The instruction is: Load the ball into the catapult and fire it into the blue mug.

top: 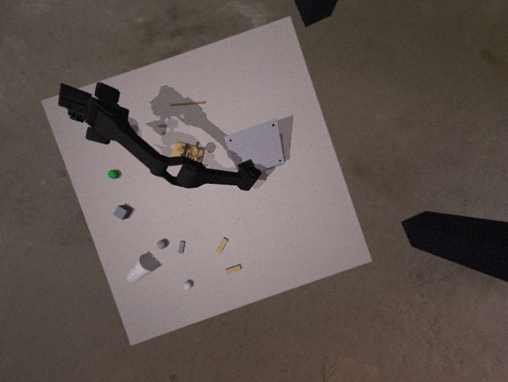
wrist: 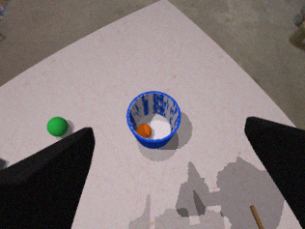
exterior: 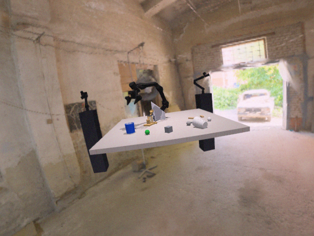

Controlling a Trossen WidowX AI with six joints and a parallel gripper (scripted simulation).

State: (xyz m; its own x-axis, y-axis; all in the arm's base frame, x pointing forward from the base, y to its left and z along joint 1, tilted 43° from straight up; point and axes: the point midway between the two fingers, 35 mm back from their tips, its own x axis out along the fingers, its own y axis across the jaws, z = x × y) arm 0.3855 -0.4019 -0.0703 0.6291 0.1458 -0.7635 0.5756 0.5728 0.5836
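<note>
Toward 8 o'clock from the catapult, as an onlooker sees it, the blue mug [top: 132, 129] [exterior: 129, 128] [wrist: 153, 143] stands upright, an orange ball [wrist: 144, 130] at rest inside. The gripper [top: 107, 117] [exterior: 131, 103] [wrist: 172, 129] hovers above, its 2 fingers wide apart and nothing between them. The ball looks light, hard and apt to roll, best pinched across its middle. A green ball [top: 113, 173] [exterior: 147, 132] [wrist: 58, 126] lies near 6 o'clock of the wooden catapult [top: 178, 147] [exterior: 150, 124], whose slim frame seems stiff but easily tipped, best held low at the base. The shot appears complete.
</note>
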